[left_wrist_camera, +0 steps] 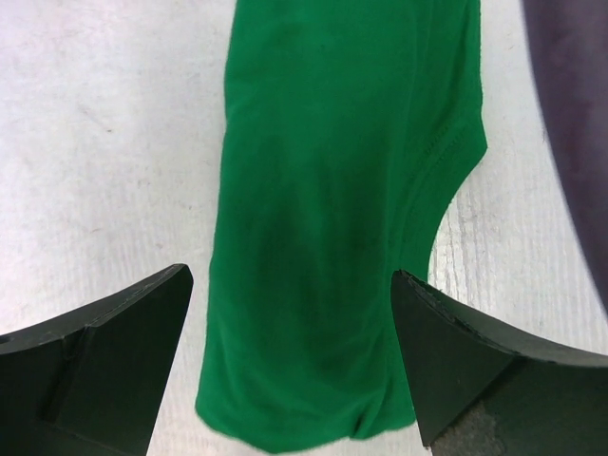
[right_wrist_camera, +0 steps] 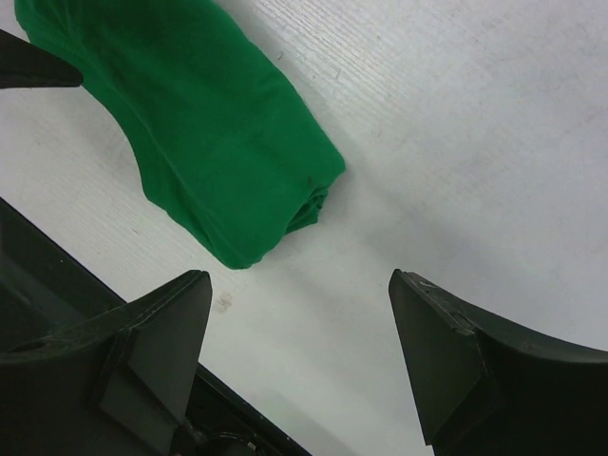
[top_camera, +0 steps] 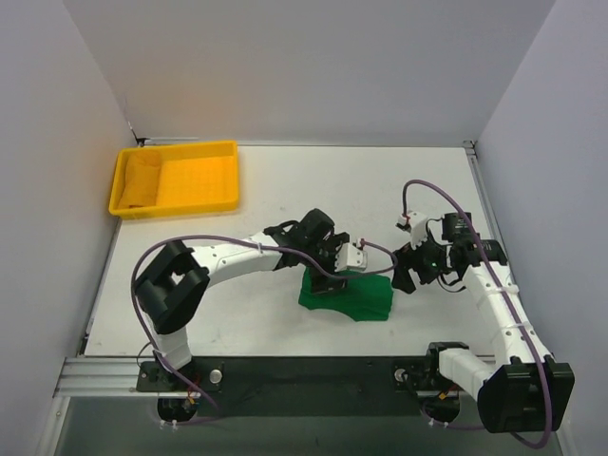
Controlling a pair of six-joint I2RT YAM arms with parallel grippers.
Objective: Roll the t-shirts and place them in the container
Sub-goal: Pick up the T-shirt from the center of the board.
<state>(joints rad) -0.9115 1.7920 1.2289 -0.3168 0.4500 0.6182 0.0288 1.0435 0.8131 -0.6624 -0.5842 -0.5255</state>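
A green t-shirt [top_camera: 350, 297] lies in a long folded bundle on the white table near the front middle. My left gripper [top_camera: 329, 275] hangs over its left end. In the left wrist view the shirt [left_wrist_camera: 323, 218] runs up between the fingers, and the left gripper [left_wrist_camera: 290, 275] is open, straddling it without touching. My right gripper [top_camera: 405, 274] is just off the shirt's right end. In the right wrist view the right gripper [right_wrist_camera: 299, 277] is open over bare table, with the shirt's rolled end [right_wrist_camera: 228, 152] lying ahead and to the left of it.
A yellow tray [top_camera: 204, 180] stands at the back left with a folded yellow cloth [top_camera: 138, 180] in its left part. White walls close in both sides. A black rail [top_camera: 313, 375] runs along the table's near edge.
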